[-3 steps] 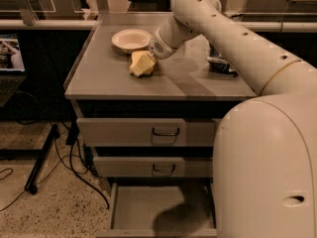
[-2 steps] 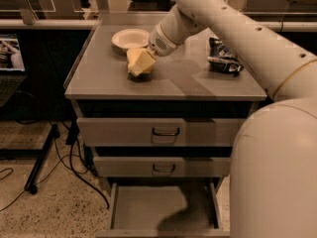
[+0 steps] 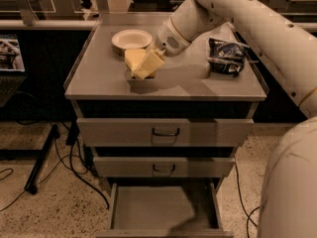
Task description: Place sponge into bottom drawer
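Note:
The pale yellow sponge (image 3: 132, 58) is held just above the grey cabinet top (image 3: 99, 78), in front of the white bowl (image 3: 131, 38), and casts a shadow beneath it. My gripper (image 3: 148, 65) reaches down from the upper right, and its yellowish fingers (image 3: 153, 61) are closed on the sponge's right side. The bottom drawer (image 3: 153, 208) stands pulled open at the foot of the cabinet, showing a plain grey floor with the arm's shadow on it.
A dark snack bag (image 3: 226, 56) lies on the right of the cabinet top. Two upper drawers with dark loop handles (image 3: 165, 132) are shut. Cables and a black stand leg (image 3: 42, 157) lie on the floor at left. My white arm (image 3: 287, 48) fills the right side.
The arm has risen and swung clear of the snack bag. The sponge stays in the gripper and has shifted slightly left, lifted a little off the top.

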Controlling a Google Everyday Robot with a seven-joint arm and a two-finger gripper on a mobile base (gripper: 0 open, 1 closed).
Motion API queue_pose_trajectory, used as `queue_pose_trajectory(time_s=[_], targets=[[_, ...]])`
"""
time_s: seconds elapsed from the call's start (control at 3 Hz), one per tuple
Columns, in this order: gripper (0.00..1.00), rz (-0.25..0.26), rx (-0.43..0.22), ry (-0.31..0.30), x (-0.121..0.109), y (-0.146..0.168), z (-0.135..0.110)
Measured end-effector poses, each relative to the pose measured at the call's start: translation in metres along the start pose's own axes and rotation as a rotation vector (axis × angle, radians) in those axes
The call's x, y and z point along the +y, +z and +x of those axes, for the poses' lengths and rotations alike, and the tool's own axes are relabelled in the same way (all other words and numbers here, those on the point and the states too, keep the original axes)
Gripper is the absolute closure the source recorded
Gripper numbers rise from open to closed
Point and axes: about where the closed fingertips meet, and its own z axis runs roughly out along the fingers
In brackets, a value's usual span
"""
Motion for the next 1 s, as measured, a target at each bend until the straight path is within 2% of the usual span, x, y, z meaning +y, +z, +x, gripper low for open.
queue_pose_trajectory(time_s=[0.33,0.67,1.0], targets=[[1.0,-0.116,-0.034,-0.063,0.04,-0.016,0.014],[1.0,-0.116,-0.034,-0.063,0.04,-0.016,0.014],[1.0,-0.169,-0.037,-0.076,0.069,-0.03,0.03]])
